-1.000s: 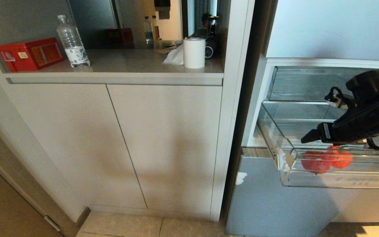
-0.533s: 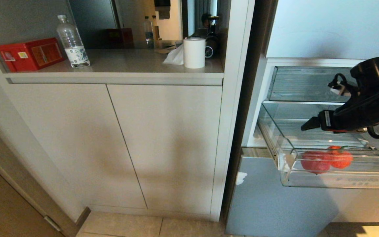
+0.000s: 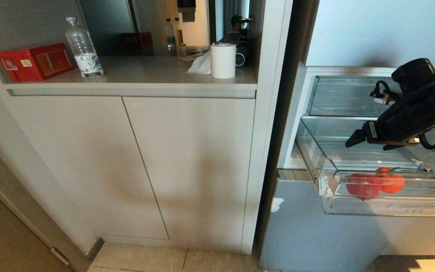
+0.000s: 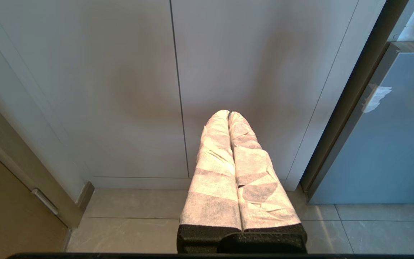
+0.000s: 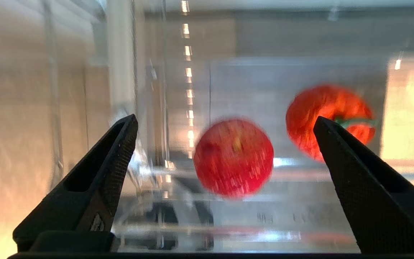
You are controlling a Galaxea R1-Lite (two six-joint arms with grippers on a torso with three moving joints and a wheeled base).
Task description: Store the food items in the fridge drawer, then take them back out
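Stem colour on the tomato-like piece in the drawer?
Green, on the bright red piece; clearest in the right wrist view.

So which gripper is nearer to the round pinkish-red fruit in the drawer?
The right gripper. It hangs open just above the round pinkish-red fruit in the clear drawer. The left gripper is shut, low down in front of the cabinet doors, outside the fridge.

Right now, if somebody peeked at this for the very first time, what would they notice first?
Probably the two red food items, a round pinkish-red fruit and a brighter one with a green stem, side by side in the pulled-out clear fridge drawer. Just above them hangs the black right pincer, wide open and empty. Off to the left, a red box sits on the counter.
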